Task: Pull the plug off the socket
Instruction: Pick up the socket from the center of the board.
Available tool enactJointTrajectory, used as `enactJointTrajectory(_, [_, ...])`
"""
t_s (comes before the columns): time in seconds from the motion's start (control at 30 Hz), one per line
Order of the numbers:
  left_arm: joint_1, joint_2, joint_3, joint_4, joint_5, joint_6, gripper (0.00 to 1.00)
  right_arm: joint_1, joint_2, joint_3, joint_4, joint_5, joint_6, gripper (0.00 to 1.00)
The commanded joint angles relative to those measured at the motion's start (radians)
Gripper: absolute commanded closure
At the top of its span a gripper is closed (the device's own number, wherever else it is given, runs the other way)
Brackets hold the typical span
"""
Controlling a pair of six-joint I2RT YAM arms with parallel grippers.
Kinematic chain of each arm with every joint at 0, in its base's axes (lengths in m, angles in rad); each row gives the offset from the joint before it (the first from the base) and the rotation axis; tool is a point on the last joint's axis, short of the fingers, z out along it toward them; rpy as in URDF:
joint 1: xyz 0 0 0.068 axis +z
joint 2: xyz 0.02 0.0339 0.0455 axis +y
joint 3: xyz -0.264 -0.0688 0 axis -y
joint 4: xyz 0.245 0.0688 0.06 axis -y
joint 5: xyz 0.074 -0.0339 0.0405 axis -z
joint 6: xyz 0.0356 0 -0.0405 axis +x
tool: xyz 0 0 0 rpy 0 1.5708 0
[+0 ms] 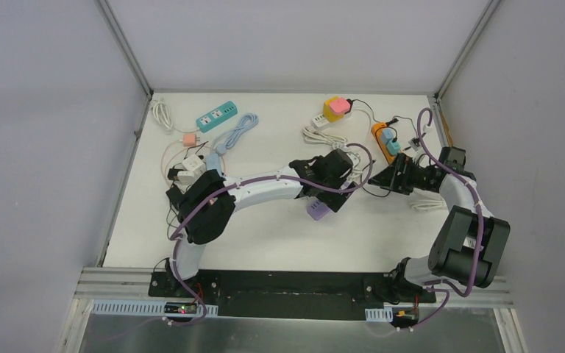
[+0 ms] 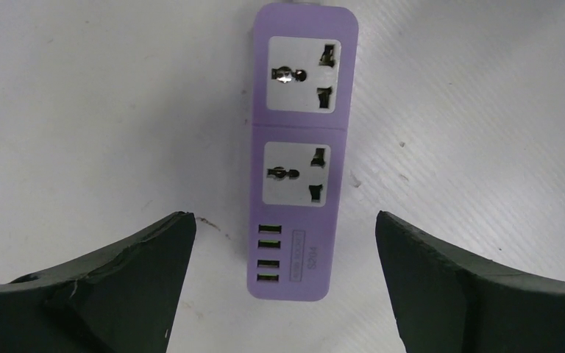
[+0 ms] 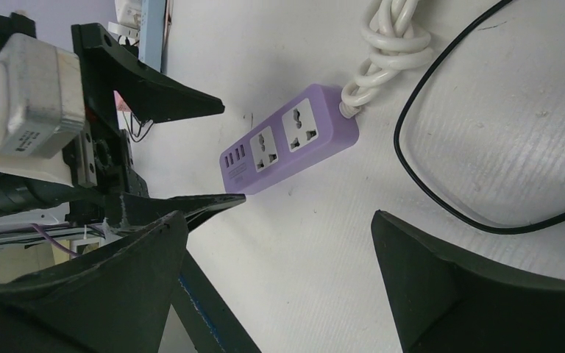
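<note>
A purple power strip (image 2: 298, 147) lies flat on the white table, with both of its sockets empty and its USB ports toward me. My left gripper (image 2: 283, 220) hovers over its near end, open, one finger on each side and touching nothing. The strip also shows in the top view (image 1: 318, 209) and in the right wrist view (image 3: 287, 140), with its white cord (image 3: 390, 44) knotted behind it. My right gripper (image 3: 276, 217) is open and empty, right of the strip. No plug sits in the purple strip.
An orange strip (image 1: 379, 138) carrying blue plugs lies at the back right. A yellow and pink cube socket (image 1: 336, 107), a teal strip (image 1: 216, 116), a white adapter (image 1: 186, 169) and a light blue cable (image 1: 237, 132) lie further back. A black cable (image 3: 441, 198) loops beside the right gripper.
</note>
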Motion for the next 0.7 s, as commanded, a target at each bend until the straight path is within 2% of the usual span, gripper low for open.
enactJointTrajectory(0.0, [-0.001, 0.043, 0.065, -0.004, 0.061, -0.023, 0.07, -0.010, -0.001, -0.001, 0.036, -0.015, 0.000, 0.00])
enactJointTrajectory(0.2, [-0.001, 0.104, 0.098, -0.010, 0.102, -0.022, 0.19, -0.012, 0.004, -0.005, 0.037, -0.021, -0.002, 0.00])
enactJointTrajectory(0.4, [-0.001, 0.142, 0.120, -0.033, 0.084, -0.009, 0.29, -0.012, 0.007, -0.006, 0.038, -0.024, -0.001, 0.00])
enactJointTrajectory(0.57, [-0.001, 0.156, 0.133, -0.049, 0.081, -0.008, 0.48, -0.011, 0.006, -0.007, 0.037, -0.028, -0.002, 0.00])
enactJointTrajectory(0.67, [-0.001, 0.157, 0.133, -0.055, 0.080, -0.008, 0.68, -0.012, 0.009, -0.007, 0.038, -0.028, -0.003, 0.00])
